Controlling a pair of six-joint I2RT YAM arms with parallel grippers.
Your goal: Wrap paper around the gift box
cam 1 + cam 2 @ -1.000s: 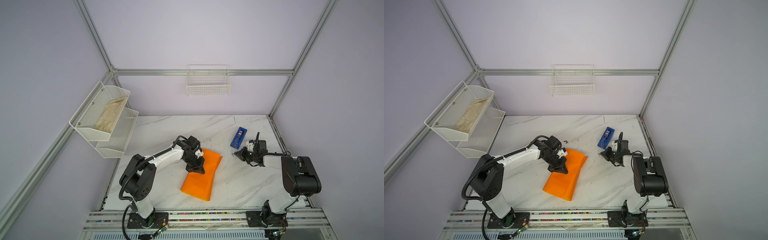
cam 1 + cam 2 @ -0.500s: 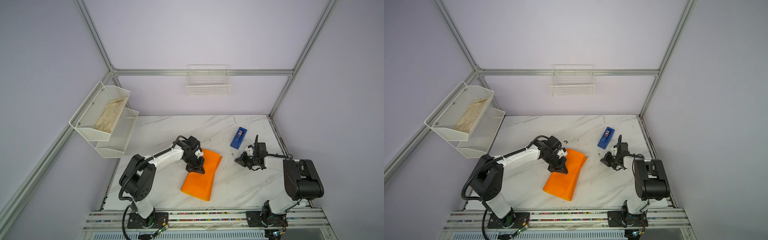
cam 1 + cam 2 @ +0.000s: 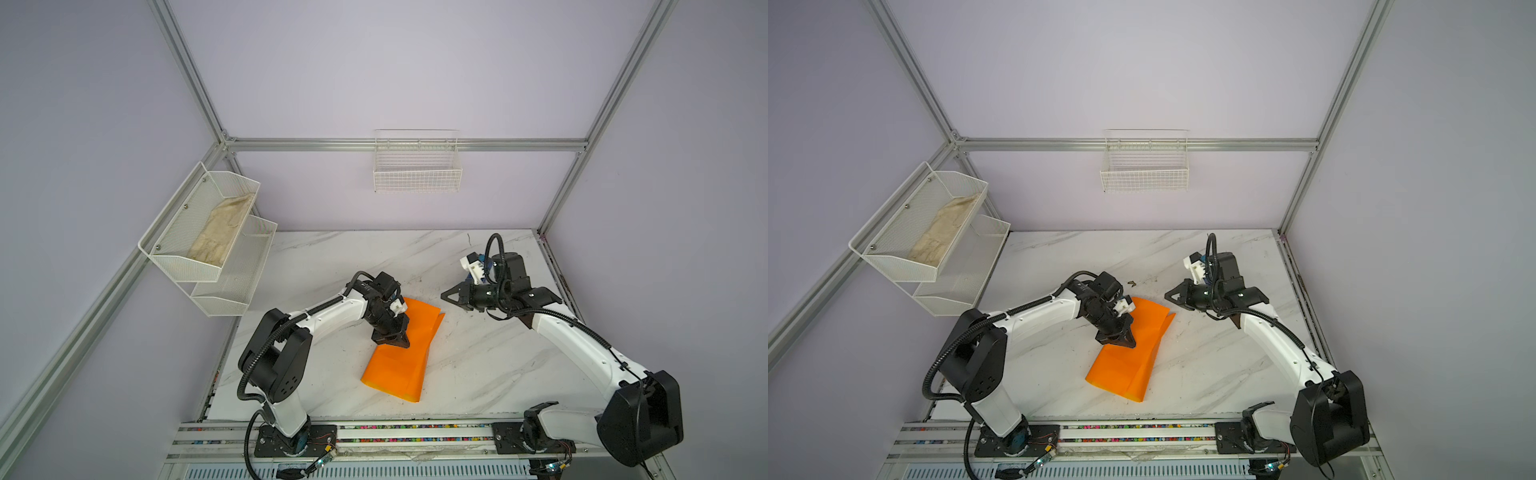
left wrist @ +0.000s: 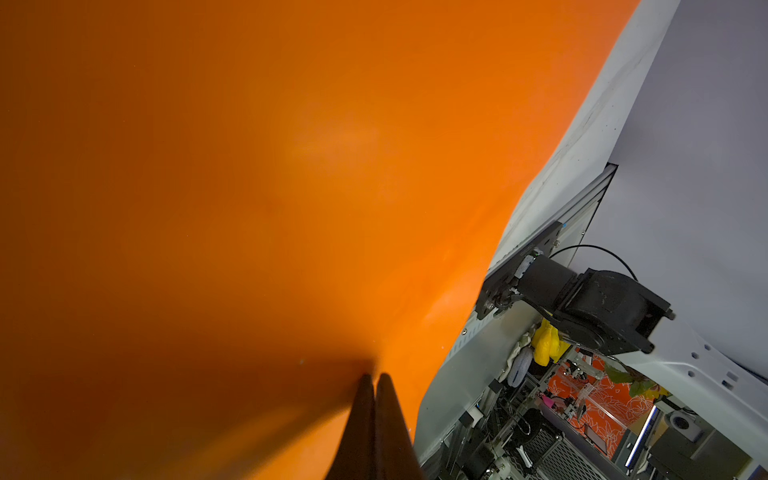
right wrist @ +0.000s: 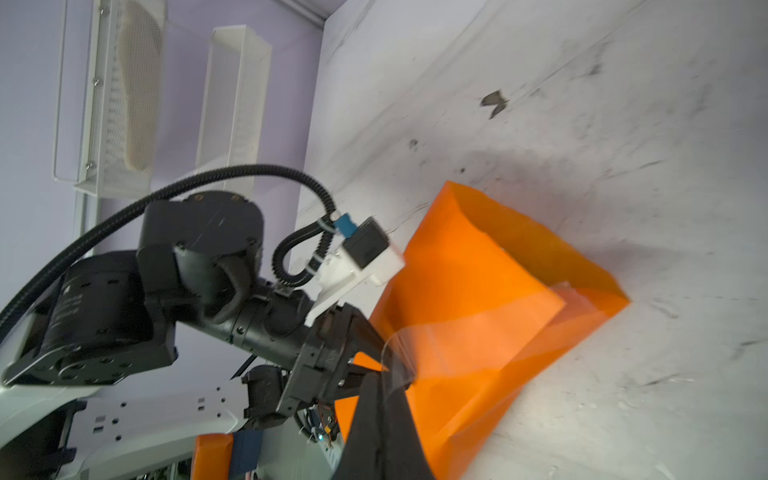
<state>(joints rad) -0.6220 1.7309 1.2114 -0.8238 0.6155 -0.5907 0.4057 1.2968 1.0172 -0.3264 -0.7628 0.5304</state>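
Though the gift box could not be seen in any view, and was presumably inside the fold, the paper lay doubled over on the table just as it had a second earlier. The left gripper had its jaws closed and its tips pressed down on the upper layer. The change was in the right gripper, which had lifted from the table's far right and swung toward the paper's far corner, jaws closed. I judged that the fold was being held down for taping. Only the right wrist view showed a clear strip curling from that gripper's tips, seemingly pinched there, and the fold's open end. The top views did not show the strip. The left wrist view gave only closed tips on orange.
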